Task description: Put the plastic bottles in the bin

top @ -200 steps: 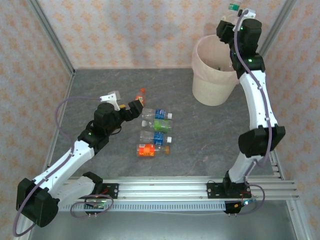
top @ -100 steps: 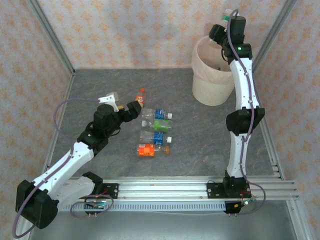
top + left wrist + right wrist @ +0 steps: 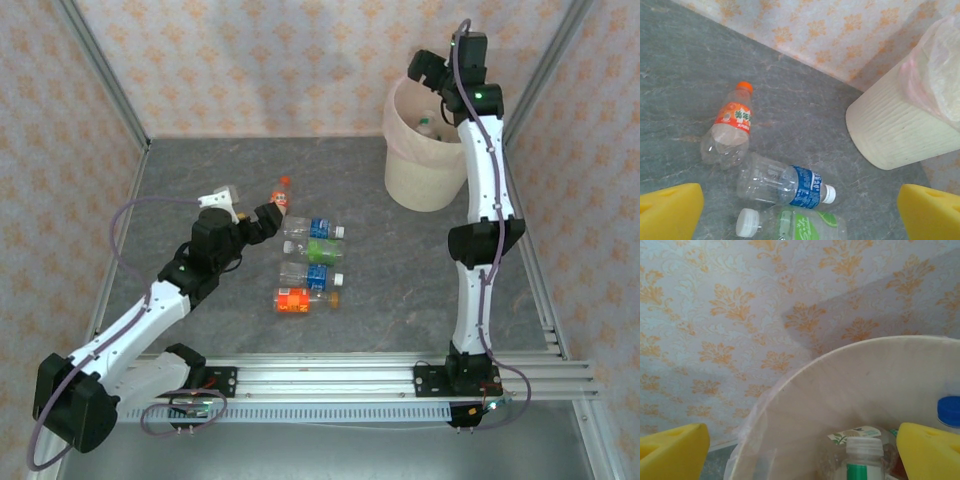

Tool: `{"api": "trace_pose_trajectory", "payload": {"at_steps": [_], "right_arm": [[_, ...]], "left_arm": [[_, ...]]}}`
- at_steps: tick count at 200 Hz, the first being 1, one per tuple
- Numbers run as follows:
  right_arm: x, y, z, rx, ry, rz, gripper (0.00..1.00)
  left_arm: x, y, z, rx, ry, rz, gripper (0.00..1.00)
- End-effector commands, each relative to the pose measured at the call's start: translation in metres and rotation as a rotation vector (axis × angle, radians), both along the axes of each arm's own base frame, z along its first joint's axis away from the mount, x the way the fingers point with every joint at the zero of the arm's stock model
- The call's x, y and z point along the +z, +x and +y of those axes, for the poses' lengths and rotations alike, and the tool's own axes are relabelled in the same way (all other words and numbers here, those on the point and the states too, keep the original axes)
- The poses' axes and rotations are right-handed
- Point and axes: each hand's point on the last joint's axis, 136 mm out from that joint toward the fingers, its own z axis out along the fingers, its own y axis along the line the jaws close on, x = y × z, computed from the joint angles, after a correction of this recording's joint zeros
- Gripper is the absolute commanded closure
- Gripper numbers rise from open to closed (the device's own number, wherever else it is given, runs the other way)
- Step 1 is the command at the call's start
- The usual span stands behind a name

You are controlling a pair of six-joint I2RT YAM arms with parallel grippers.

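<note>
Grey table [image 3: 400, 290] — plastic bottles [image 3: 318, 250] loose, bin [image 3: 420, 180] far right

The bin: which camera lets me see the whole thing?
The top external view: the bin stands whole, rim to base, with the right arm crossing its right edge. The left wrist view shows part of its ribbed side and pink bag; the right wrist view looks into it at bottles.

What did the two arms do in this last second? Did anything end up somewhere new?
The right claw swung left from behind the bin to above it, opened and let go of the bottle it carried. A white-capped bottle now lies in the bin below it. The left claw stayed open and barely moved. The five bottles on the table stayed put.
</note>
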Motion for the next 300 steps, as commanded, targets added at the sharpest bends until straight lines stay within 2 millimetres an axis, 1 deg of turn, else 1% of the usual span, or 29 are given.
{"api": "trace_pose_trajectory", "payload": {"at_steps": [1, 12, 35, 41, 57, 66, 70, 74, 76, 82, 87, 93, 100, 104, 111, 128, 140, 148, 151, 152, 159, 174, 192, 233, 242, 244, 249, 261, 300], "right_arm": [[0.043, -0.035, -0.008, -0.007, -0.049, -0.043, 0.01], [0.042, -0.041, -0.011, -0.016, -0.07, -0.029, 0.01], [0.052, -0.057, -0.017, -0.033, -0.086, -0.049, 0.01], [0.051, -0.061, -0.017, -0.035, -0.087, -0.047, 0.01], [0.062, -0.074, -0.02, -0.046, -0.076, -0.104, 0.01], [0.058, -0.082, -0.021, -0.051, -0.07, -0.12, 0.01], [0.063, -0.086, -0.021, -0.05, -0.062, -0.148, 0.01], [0.057, -0.089, -0.021, -0.051, -0.058, -0.15, 0.01], [0.062, -0.092, -0.021, -0.05, -0.055, -0.171, 0.01], [0.057, -0.098, -0.021, -0.049, -0.048, -0.181, 0.01], [0.06, -0.104, -0.021, -0.047, -0.04, -0.212, 0.01], [0.055, -0.112, -0.021, -0.041, -0.033, -0.222, 0.01], [0.056, -0.121, -0.02, -0.034, -0.02, -0.254, 0.01], [0.05, -0.126, -0.019, -0.028, -0.015, -0.258, 0.01], [0.053, -0.136, -0.018, -0.018, -0.003, -0.296, 0.01], [0.041, -0.16, -0.01, 0.036, 0.026, -0.341, 0.01], [0.039, -0.177, -0.004, 0.078, 0.054, -0.379, 0.01], [0.035, -0.188, -0.001, 0.094, 0.071, -0.388, 0.01], [0.026, -0.187, 0.0, 0.098, 0.076, -0.374, 0.01], [0.031, -0.192, 0.0, 0.1, 0.079, -0.388, 0.01], [0.031, -0.204, 0.0, 0.106, 0.091, -0.4, 0.01], [0.023, -0.221, 0.0, 0.111, 0.126, -0.41, 0.01], [0.01, -0.236, 0.002, 0.125, 0.155, -0.405, 0.01], [-0.011, -0.252, 0.004, 0.142, 0.152, -0.322, 0.01], [-0.014, -0.253, 0.005, 0.146, 0.155, -0.311, 0.01], [-0.015, -0.254, 0.005, 0.146, 0.157, -0.31, 0.01], [-0.016, -0.254, 0.005, 0.148, 0.161, -0.306, 0.01], [-0.02, -0.254, 0.006, 0.15, 0.167, -0.298, 0.01], [-0.025, -0.253, 0.005, 0.14, 0.172, -0.289, 0.01]], "left_arm": [[-0.014, 0.001, 0.014, 0.054, 0.082, 0.051, 0.0], [-0.02, 0.001, 0.02, 0.079, 0.115, 0.081, 0.0], [-0.033, 0.003, 0.028, 0.11, 0.187, 0.144, 0.0], [-0.035, 0.004, 0.028, 0.111, 0.199, 0.156, 0.0], [-0.043, 0.007, 0.03, 0.124, 0.233, 0.193, 0.0], [-0.047, 0.009, 0.033, 0.142, 0.253, 0.214, 0.0], [-0.049, 0.01, 0.035, 0.15, 0.262, 0.224, 0.0], [-0.051, 0.011, 0.036, 0.158, 0.273, 0.236, 0.0], [-0.052, 0.012, 0.037, 0.161, 0.278, 0.242, 0.0], [-0.054, 0.014, 0.038, 0.169, 0.294, 0.259, 0.0], [-0.056, 0.015, 0.038, 0.172, 0.308, 0.274, 0.0], [-0.057, 0.018, 0.038, 0.177, 0.321, 0.289, 0.0], [-0.06, 0.021, 0.039, 0.181, 0.336, 0.309, 0.0], [-0.061, 0.023, 0.038, 0.181, 0.346, 0.319, 0.0], [-0.063, 0.027, 0.037, 0.177, 0.36, 0.338, 0.0], [-0.067, 0.037, 0.035, 0.177, 0.399, 0.378, 0.0], [-0.068, 0.045, 0.035, 0.184, 0.42, 0.402, 0.0], [-0.069, 0.051, 0.034, 0.176, 0.439, 0.417, 0.0], [-0.07, 0.054, 0.033, 0.168, 0.451, 0.423, 0.0], [-0.071, 0.055, 0.033, 0.166, 0.454, 0.426, 0.0], [-0.072, 0.061, 0.03, 0.157, 0.459, 0.436, 0.0], [-0.079, 0.075, 0.024, 0.119, 0.475, 0.476, 0.0], [-0.088, 0.091, 0.024, 0.113, 0.514, 0.529, 0.0], [-0.108, 0.117, 0.023, 0.084, 0.537, 0.602, 0.0], [-0.106, 0.121, 0.02, 0.068, 0.546, 0.597, 0.0], [-0.116, 0.122, 0.021, 0.063, 0.556, 0.616, 0.0], [-0.121, 0.124, 0.019, 0.051, 0.559, 0.624, 0.0], [-0.129, 0.129, 0.019, 0.037, 0.548, 0.641, 0.0], [-0.156, 0.14, 0.009, -0.046, 0.496, 0.68, 0.09]]}}
